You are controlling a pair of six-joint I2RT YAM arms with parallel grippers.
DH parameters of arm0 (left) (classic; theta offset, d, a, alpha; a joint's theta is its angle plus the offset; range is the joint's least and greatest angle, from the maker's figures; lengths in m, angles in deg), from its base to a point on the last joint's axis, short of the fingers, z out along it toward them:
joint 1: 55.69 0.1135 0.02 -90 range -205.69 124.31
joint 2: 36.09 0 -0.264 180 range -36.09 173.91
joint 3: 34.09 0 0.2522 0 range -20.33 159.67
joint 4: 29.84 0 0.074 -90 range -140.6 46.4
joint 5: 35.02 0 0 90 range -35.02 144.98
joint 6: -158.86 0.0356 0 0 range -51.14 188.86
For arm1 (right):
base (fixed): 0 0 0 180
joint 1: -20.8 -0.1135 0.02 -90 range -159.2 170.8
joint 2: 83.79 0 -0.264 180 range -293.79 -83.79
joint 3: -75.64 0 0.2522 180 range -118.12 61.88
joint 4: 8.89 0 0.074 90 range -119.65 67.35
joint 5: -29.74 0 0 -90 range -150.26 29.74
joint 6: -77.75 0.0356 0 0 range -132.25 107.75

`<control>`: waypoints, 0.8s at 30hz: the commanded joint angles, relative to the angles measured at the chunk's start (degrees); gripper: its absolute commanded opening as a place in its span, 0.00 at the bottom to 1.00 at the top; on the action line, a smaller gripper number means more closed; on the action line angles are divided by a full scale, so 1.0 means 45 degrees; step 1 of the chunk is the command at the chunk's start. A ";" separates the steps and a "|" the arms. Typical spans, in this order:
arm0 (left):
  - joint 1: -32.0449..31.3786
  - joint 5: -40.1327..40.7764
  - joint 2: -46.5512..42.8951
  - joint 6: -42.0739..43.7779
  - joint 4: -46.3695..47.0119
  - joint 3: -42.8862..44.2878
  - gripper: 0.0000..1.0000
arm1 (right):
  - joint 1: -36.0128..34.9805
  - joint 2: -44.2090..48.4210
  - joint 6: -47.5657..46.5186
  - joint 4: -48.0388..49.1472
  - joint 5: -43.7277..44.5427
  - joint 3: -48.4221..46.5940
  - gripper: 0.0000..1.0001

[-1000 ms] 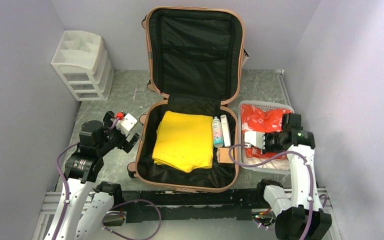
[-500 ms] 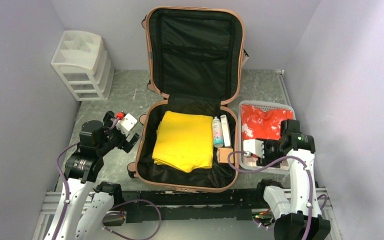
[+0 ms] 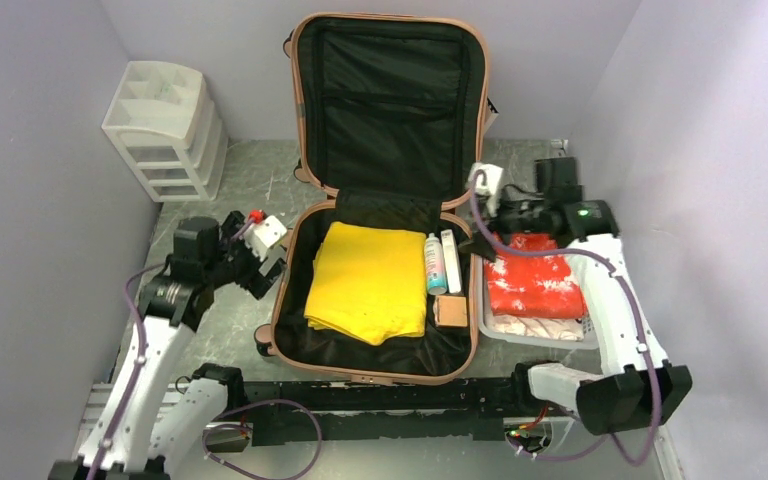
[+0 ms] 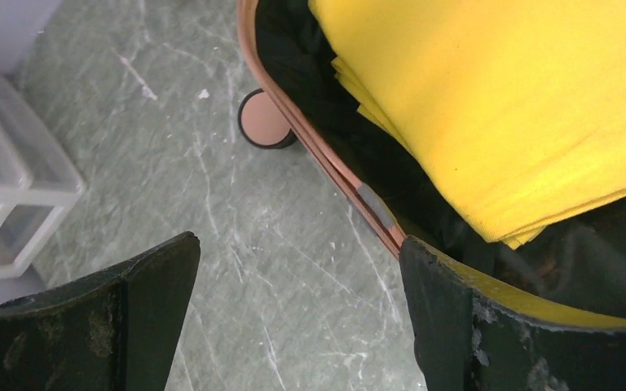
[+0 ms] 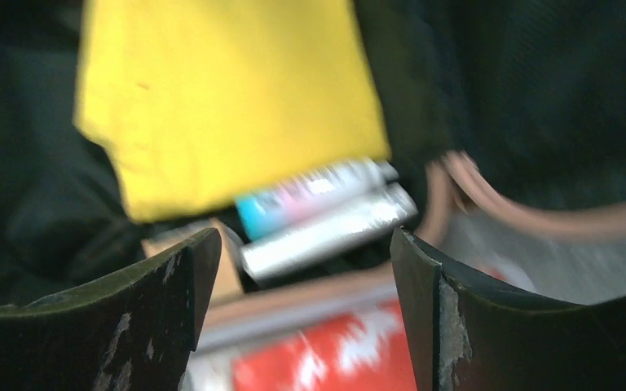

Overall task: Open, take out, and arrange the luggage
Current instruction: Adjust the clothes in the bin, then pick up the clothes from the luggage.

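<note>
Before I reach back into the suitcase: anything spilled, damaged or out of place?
Nothing stands out. The luggage lies open; the yellow cloth is folded, only slightly skewed; bottle and tube lie side by side; the red pack sits inside the basket.

We find no legible text, brand or no. in any view. The small bottle [image 3: 434, 262] & white tube [image 3: 450, 258] inside the luggage [image 3: 278, 300] carry print, too small and blurred to read. White marks on the red packet [image 3: 535, 285] in the basket [image 3: 540, 341]: illegible too.
</note>
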 commanded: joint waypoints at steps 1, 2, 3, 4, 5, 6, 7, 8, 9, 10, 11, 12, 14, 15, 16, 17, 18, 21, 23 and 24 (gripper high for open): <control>-0.0138 -0.1392 0.1942 0.1130 -0.0415 0.1782 0.97 | -0.3208 0.0190 0.4429 0.3584 0.0438 0.1147 0.81; -0.0361 -0.1259 0.2412 0.1069 -0.0180 0.2041 0.97 | -0.3361 0.0052 0.4340 0.3861 0.0311 0.1359 0.81; -0.0821 -0.0947 0.2842 0.1010 0.0052 0.2227 0.97 | -0.3390 -0.0078 0.4295 0.4029 0.0115 0.1554 0.82; -0.1486 -0.0383 0.3335 0.0969 0.0289 0.2436 0.97 | -0.3388 -0.0228 0.4138 0.4094 -0.0125 0.1707 0.83; -0.2568 0.0506 0.3790 0.0890 0.0572 0.2535 0.97 | -0.3378 -0.0323 0.3945 0.4100 -0.0335 0.1858 0.84; -0.3804 0.1769 0.4213 0.0875 0.0966 0.2552 0.97 | -0.3370 -0.0369 0.3894 0.4189 -0.0457 0.2048 0.84; -0.5106 0.2999 0.4651 0.0939 0.1331 0.2511 0.97 | -0.3359 -0.0374 0.3810 0.4293 -0.0577 0.2253 0.86; -0.6757 0.3970 0.5055 0.1115 0.1655 0.2483 0.97 | -0.3340 -0.0334 0.3635 0.4332 -0.0743 0.2483 0.91; -0.7697 0.4692 0.5513 0.1240 0.1929 0.2492 0.97 | -0.3302 -0.0267 0.3296 0.4269 -0.0964 0.2681 0.96; -0.8393 0.4961 0.5959 0.1354 0.2091 0.2593 0.97 | -0.3282 -0.0181 0.2797 0.4146 -0.1182 0.2893 0.99; -0.8944 0.4989 0.6359 0.1431 0.2257 0.2731 0.97 | -0.3245 -0.0048 0.2254 0.3972 -0.1424 0.3103 1.00; -0.9416 0.4915 0.6748 0.1514 0.2447 0.2838 0.97 | -0.3197 0.0127 0.1871 0.3872 -0.1516 0.3389 1.00; -1.0331 0.4510 0.7337 0.1746 0.2977 0.2877 0.97 | -0.2854 0.0571 0.1866 0.4308 -0.1606 0.3925 1.00; -1.0761 0.4347 0.7566 0.1871 0.3259 0.2827 0.97 | -0.2489 0.0798 0.1833 0.4439 -0.1668 0.4077 1.00; -1.1176 0.4234 0.7763 0.1972 0.3641 0.2705 0.97 | -0.2052 0.0992 0.1821 0.4583 -0.1796 0.4181 1.00; -1.1499 0.4159 0.8035 0.2043 0.4001 0.2615 0.97 | -0.1490 0.1173 0.1932 0.4767 -0.1933 0.4253 1.00; -1.1805 0.4130 0.8252 0.2084 0.4354 0.2550 0.97 | -0.0954 0.1288 0.2041 0.4892 -0.2085 0.4313 1.00; -1.2221 0.3791 0.8876 0.2106 0.5162 0.2517 0.97 | 0.0244 0.1500 0.1984 0.4907 -0.2415 0.4480 1.00; -1.2320 0.3305 0.9256 0.2207 0.5401 0.2477 0.97 | 0.0814 0.1755 0.2036 0.5044 -0.2266 0.4632 1.00; -1.2411 0.3186 0.9444 0.2251 0.5557 0.2416 0.97 | 0.0995 0.1888 0.2149 0.5217 -0.2197 0.4729 1.00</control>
